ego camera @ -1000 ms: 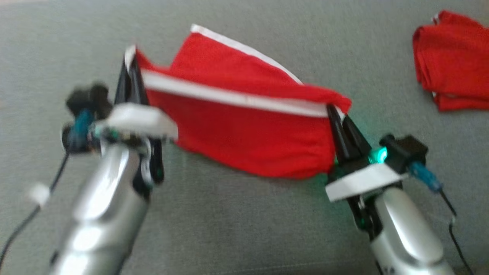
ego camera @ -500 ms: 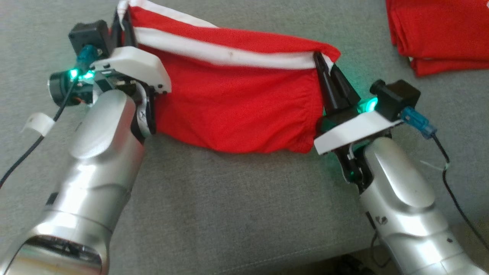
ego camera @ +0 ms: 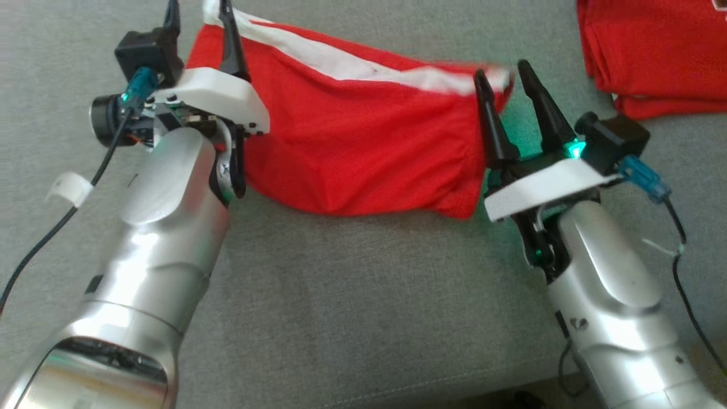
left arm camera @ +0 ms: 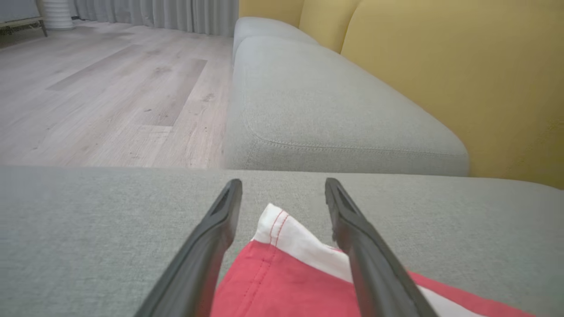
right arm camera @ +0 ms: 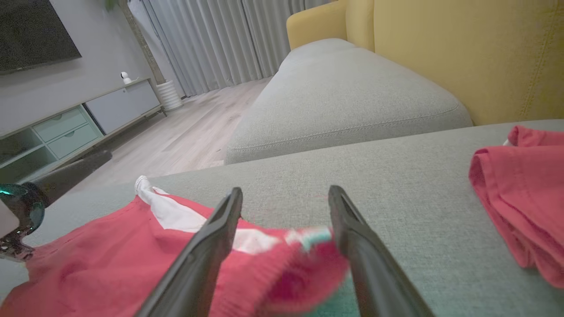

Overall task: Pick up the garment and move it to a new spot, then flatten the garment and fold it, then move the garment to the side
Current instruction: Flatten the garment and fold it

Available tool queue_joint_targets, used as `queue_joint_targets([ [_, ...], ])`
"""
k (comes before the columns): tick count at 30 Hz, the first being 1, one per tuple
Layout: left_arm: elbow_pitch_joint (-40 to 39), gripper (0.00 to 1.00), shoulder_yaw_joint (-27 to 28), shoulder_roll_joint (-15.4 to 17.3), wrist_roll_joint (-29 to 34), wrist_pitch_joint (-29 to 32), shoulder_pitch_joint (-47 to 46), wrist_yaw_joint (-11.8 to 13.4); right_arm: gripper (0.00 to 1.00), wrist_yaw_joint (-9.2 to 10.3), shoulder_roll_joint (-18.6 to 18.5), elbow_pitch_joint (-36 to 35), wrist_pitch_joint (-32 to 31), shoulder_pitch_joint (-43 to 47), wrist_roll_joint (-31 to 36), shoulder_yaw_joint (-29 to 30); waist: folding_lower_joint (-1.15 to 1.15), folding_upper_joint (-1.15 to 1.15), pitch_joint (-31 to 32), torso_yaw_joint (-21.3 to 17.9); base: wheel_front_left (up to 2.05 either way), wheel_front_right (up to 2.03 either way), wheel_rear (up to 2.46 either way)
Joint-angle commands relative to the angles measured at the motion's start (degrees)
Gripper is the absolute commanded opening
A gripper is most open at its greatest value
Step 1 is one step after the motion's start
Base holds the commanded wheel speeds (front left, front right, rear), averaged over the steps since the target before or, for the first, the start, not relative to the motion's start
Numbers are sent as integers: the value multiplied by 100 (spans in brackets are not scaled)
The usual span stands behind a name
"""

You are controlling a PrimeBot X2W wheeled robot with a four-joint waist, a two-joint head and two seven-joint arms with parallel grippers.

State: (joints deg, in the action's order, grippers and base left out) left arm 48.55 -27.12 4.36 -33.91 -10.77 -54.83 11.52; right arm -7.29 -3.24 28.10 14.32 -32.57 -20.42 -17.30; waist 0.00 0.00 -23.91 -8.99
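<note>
The red garment (ego camera: 363, 147) with a white band lies spread across the grey sofa cushion (ego camera: 352, 295). My left gripper (ego camera: 199, 17) stands open over its left corner, and the white-edged corner (left arm camera: 273, 220) lies between the left gripper's (left arm camera: 283, 182) spread fingers. My right gripper (ego camera: 501, 71) is open at the garment's right end. In the right wrist view a blurred bit of the red cloth (right arm camera: 286, 264) sits between and below the right gripper's (right arm camera: 285, 190) fingers, not pinched.
A folded red garment pile (ego camera: 653, 51) rests on the cushion at the far right, seen too as the pile (right arm camera: 524, 211). A yellow backrest (left arm camera: 440, 66) rises behind, with another grey cushion (left arm camera: 330, 110) and wooden floor (left arm camera: 110, 88) beyond.
Both grippers were shut on the garment's upper corners, holding it stretched. Now both have opened and let go, and the garment has dropped onto the cushion. The head camera has shifted too.
</note>
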Motion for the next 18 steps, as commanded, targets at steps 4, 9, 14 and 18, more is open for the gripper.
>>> queue_joint_targets([
  [4, -111, 100, -10, 92, -67, -74, 127, -190, 100, -20, 36, -360, 67, 491, 207, 171, 0, 0, 407, 232, 0, 0, 0],
  [9, -74, 100, -178, 208, -85, 137, 570, -359, 100, -20, 36, -555, 67, 961, 469, 428, 0, 0, 801, 338, 0, 0, 0],
  [14, -21, 100, -249, 428, -174, 561, 981, -422, 100, -20, 36, -810, 67, 1366, 727, 701, 0, 0, 1000, 315, 0, 0, 0],
  [18, -44, 100, -205, 613, -221, 694, 1140, -330, 100, -20, 36, -1063, 28, 1544, 861, 824, 0, 0, 958, 209, 0, 0, 0],
])
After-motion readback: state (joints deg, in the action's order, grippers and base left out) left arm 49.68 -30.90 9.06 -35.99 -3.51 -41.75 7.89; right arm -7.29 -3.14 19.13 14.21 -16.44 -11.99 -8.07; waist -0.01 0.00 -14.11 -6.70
